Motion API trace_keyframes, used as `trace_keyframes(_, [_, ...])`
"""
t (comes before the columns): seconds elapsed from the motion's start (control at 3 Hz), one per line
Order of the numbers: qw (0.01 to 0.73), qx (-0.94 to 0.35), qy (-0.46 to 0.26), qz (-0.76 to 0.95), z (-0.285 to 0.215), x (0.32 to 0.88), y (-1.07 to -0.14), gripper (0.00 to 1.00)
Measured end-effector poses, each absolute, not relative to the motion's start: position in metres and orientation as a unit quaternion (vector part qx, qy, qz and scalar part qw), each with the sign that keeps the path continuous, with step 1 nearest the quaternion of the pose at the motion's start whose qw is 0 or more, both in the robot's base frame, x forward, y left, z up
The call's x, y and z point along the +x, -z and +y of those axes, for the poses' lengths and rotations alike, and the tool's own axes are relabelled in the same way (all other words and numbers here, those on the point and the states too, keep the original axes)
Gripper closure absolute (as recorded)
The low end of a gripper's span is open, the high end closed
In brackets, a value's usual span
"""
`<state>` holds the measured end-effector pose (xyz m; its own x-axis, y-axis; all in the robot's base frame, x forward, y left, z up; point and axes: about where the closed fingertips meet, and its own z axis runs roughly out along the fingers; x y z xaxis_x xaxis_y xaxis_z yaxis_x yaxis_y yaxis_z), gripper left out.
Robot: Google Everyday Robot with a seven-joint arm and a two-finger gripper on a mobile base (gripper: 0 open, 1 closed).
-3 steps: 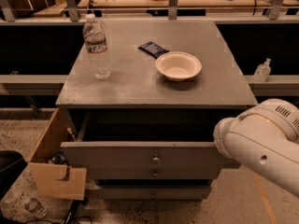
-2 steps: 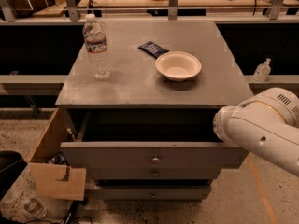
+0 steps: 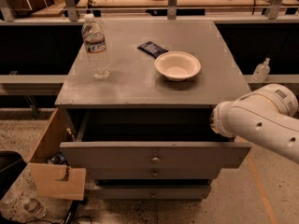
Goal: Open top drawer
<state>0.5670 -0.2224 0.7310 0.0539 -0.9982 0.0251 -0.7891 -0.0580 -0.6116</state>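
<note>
Cardboard box (image 3: 56,181) flanks top drawer (image 3: 117,155); arm (image 3: 266,120) seemingly hides gripper at right.

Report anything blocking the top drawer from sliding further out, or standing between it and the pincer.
Nothing visible blocks the top drawer, already pulled out, toward the camera. The tan cardboard box sits lower, at its left. The pincer is hidden behind the white arm at the drawer's right end, so that gap is unseen.
</note>
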Motion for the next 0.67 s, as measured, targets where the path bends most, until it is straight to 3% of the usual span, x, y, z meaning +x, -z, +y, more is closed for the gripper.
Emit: trace_keyframes(0.67, [0.218, -0.698, 0.189, 0.655, -0.209, 0.572, -0.693, 1.0])
